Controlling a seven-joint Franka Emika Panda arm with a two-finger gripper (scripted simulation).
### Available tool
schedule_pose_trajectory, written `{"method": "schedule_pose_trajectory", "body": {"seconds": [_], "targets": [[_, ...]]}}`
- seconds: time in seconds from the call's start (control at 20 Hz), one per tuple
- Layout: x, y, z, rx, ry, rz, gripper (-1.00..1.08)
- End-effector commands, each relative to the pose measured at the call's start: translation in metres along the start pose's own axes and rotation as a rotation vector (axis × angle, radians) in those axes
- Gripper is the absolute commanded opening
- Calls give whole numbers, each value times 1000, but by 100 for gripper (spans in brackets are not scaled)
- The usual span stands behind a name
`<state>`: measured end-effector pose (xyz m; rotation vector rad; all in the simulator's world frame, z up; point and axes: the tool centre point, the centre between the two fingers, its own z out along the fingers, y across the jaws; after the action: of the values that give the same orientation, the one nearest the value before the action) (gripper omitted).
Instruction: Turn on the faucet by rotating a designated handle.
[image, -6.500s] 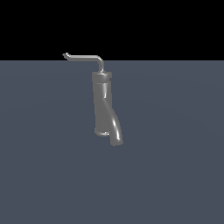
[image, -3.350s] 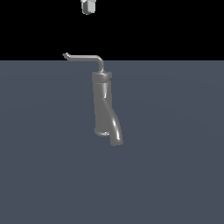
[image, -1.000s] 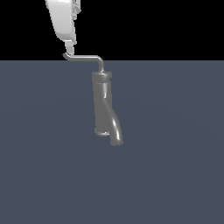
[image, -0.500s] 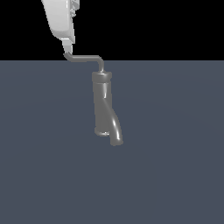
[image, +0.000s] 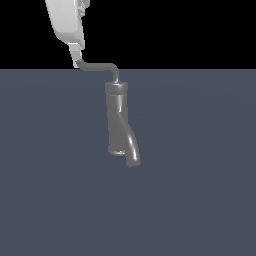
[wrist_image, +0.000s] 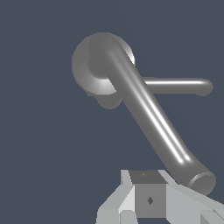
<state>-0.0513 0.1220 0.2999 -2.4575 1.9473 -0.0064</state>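
The gripper (image: 77, 61), its opening not discernible, is set at the left-hand tip of the handle (image: 97, 66) atop the upright faucet (image: 118, 120); engagement is judged underway, and a sideways push is called for.

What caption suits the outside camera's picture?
White claw meets the tip of the thin handle atop a grey faucet.

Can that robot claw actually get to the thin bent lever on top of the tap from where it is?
Probably yes. The gripper is already down at the outer tip of the handle, apparently touching it, with nothing between them. The faucet stands clear off to the side.
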Motion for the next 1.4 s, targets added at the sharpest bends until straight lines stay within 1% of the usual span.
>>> {"method": "schedule_pose_trajectory", "body": {"seconds": [0.0, 0.8, 0.85, 0.9, 1.35], "targets": [[9, 8, 0, -3, 1, 6, -100], [51, 60, 0, -7, 1, 9, -100], [51, 60, 0, -7, 1, 9, -100], [42, 54, 0, -3, 2, -4, -100], [99, 62, 0, -6, 1, 4, -100]]}}
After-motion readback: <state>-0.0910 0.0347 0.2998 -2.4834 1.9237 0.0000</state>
